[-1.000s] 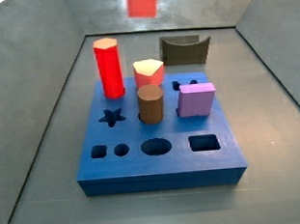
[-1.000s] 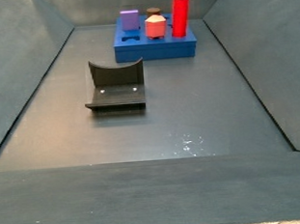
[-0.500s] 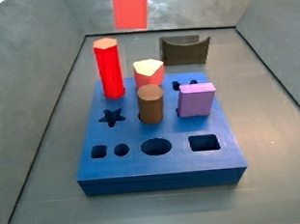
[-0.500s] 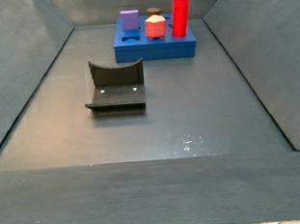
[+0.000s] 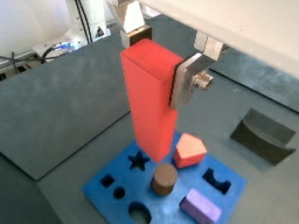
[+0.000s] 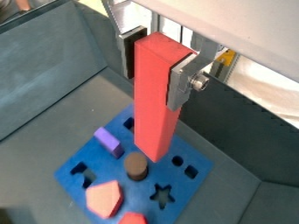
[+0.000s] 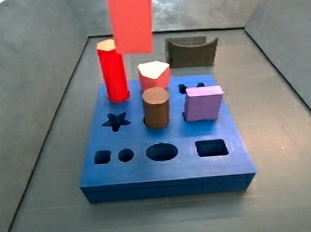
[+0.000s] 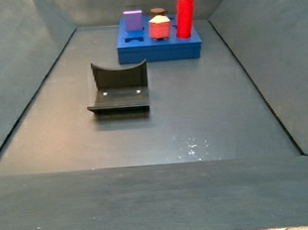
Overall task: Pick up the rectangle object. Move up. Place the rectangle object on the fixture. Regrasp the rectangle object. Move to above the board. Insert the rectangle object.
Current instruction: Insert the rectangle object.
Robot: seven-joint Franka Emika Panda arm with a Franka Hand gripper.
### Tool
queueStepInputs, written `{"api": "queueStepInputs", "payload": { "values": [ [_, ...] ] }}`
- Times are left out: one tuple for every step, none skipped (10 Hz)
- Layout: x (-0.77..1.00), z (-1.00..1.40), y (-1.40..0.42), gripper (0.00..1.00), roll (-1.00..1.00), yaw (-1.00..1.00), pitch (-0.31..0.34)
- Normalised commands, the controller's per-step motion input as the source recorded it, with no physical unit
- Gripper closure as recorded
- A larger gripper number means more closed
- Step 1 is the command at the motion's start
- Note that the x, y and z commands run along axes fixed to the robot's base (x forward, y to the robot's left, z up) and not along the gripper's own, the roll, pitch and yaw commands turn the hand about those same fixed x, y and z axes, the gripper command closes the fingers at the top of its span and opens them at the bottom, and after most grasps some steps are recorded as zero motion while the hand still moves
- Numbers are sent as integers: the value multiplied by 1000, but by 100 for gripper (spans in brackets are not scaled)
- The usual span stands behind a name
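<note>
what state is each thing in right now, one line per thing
end effector: shut on the rectangle object, up above the board
rectangle object: held upright in the air, not inserted
board: flat on the floor, square hole open
fixture: on the floor, nothing on it
red hexagonal post: upright in the board
brown cylinder: upright in the board
purple cube: seated on the board

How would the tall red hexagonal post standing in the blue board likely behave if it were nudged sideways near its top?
The red hexagonal post stands tall and narrow, so it would probably lever or tip rather than slide. Seated in the board, it may hold. Its flat facets suggest little rolling if it fell. The gripper, above the board, holds the rectangle object.
</note>
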Motion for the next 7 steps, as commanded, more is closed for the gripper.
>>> {"api": "queueStepInputs", "payload": {
  "values": [
    [586, -14, -80, 100, 77, -289, 170],
    [557, -34, -43, 100, 79, -274, 221],
    [543, 0, 0, 100, 53, -289, 234],
    [551, 0, -11, 100, 43, -263, 243],
    [391, -211, -346, 100, 27, 0, 139],
    [329, -331, -643, 100, 86, 0, 86],
    [126, -366, -806, 100, 197, 74, 71]
  ]
}}
